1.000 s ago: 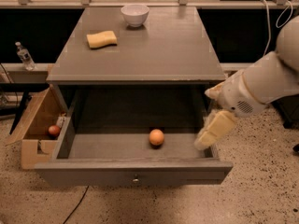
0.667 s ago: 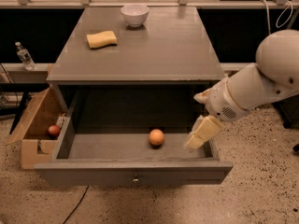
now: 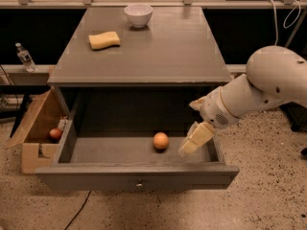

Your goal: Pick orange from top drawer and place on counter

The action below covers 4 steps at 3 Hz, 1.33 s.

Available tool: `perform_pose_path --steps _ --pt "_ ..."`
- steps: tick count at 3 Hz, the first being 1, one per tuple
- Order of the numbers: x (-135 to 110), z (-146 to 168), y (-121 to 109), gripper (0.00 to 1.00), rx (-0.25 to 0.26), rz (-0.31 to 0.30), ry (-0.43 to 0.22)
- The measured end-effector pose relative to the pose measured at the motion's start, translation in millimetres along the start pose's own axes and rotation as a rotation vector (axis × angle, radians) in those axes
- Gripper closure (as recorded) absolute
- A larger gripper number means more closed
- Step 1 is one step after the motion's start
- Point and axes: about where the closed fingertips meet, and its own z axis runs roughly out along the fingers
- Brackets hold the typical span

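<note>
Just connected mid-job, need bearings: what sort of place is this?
Probably a lab or workshop mock-up, not a home: a freestanding grey counter on speckled floor, a cardboard box beside it. The gripper hangs in the open top drawer, right of the orange.

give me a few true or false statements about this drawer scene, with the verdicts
1. The orange lies in the open drawer. True.
2. The gripper holds the orange. False: it hangs inside the drawer, to the orange's right in the picture and apart from it.
3. A sponge and a bowl sit on the counter. True.
4. The orange touches the drawer's left wall. False: it lies near the middle.
</note>
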Motion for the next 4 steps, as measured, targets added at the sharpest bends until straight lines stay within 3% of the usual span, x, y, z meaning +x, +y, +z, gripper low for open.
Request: perform_pose_path --steps 2,4 --pt "-7.1 40.0 -37.4 0.00 0.053 -0.034 -0.076" --pt "-6.8 102.4 -72.7 0.00 0.030 -0.049 -0.137"
